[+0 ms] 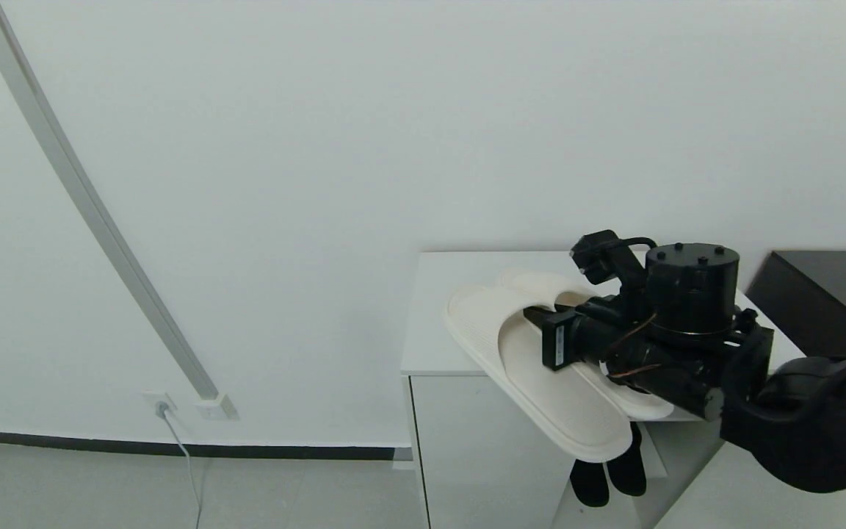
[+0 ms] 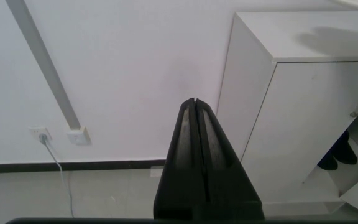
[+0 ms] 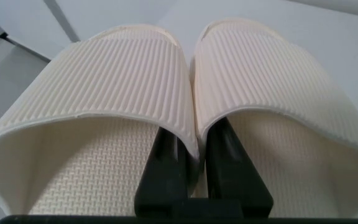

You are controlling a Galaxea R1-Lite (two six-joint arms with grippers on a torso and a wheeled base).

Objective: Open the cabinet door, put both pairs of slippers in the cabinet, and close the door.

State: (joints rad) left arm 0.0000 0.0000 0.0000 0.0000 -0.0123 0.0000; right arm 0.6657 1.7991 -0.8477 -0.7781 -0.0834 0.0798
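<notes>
Over the front edge of the cabinet (image 1: 452,411), your right gripper (image 3: 193,142) is clamped on the cream slippers (image 1: 540,367): one finger sits inside each slipper, with the two touching straps pinched between. The black slippers (image 1: 606,474) seem already inside, so this is the second pair. Next you must lower it to the shelf beside them. Your left gripper (image 2: 195,106) has its fingers pressed together and holds nothing.
</notes>
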